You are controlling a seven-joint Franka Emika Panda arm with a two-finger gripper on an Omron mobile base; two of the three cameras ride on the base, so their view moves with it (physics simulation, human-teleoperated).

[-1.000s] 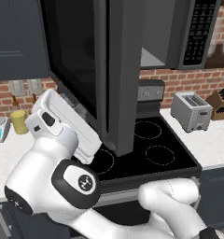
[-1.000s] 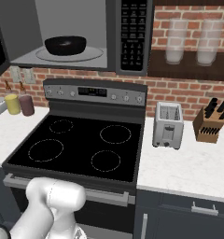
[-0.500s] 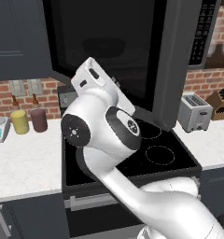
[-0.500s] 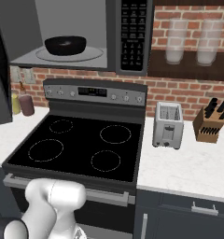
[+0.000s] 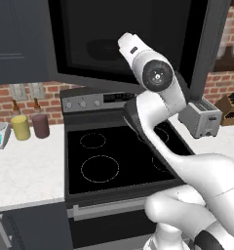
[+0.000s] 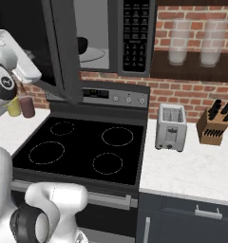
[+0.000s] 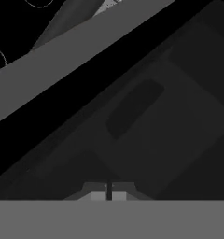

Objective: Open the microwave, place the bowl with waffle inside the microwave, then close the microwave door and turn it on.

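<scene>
The microwave [image 6: 137, 33] hangs over the stove with its button column on the right. The microwave door [image 6: 63, 57] stands partly swung in, and its black glass [image 5: 80, 44] faces the left base camera. Through the remaining gap I see part of the black bowl [image 6: 82, 45] on the turntable inside. The waffle is hidden. My arm is raised, with the hand close against the door's outer face. My gripper [image 7: 109, 191] is shut with nothing between its tips, and it points at the dark glass.
The black stove [image 6: 82, 152] lies below. A silver toaster [image 6: 170, 126] and a knife block [image 6: 213, 126] stand on the right counter. A yellow cup [image 5: 20, 127] and a maroon cup [image 5: 40, 125] stand on the left counter.
The door has swung from wide open toward the microwave's front. My arm has risen from low over the stove to door height, moving with the door.
</scene>
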